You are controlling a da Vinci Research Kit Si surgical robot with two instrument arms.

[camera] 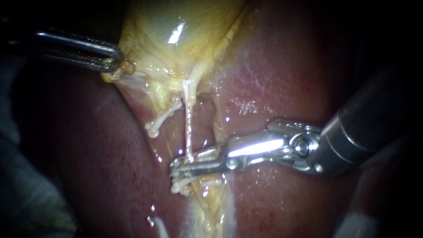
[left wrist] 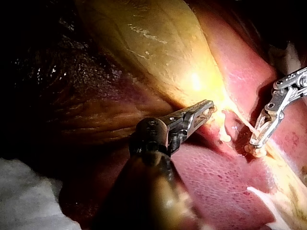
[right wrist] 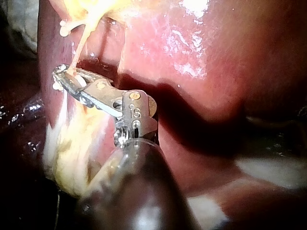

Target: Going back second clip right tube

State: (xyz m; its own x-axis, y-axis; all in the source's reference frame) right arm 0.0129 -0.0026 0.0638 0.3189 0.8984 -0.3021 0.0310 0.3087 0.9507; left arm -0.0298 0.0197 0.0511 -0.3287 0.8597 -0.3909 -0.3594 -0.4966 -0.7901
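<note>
The yellow gallbladder (camera: 176, 35) hangs over the red liver (camera: 282, 75). My left instrument (camera: 115, 61) comes in from the upper left, its jaws shut on the gallbladder's lower edge, which is pulled taut. Two pale tubes run down from the gallbladder. The left tube (camera: 161, 121) is a short stub closed by a white clip. The right tube (camera: 188, 128) is thin and stretched straight. My right instrument (camera: 178, 169) reaches across from the right, its narrow jaws lying close together with that tube between them. The right wrist view shows the tube entering the jaws (right wrist: 64, 79). I cannot make out a clip in the jaws.
Pale clips lie just below the right instrument's jaws. A yellowish strip (camera: 211, 216) runs down the groove between the liver's lobes. White gauze (left wrist: 29, 196) lies beside the liver, behind my left instrument's shaft.
</note>
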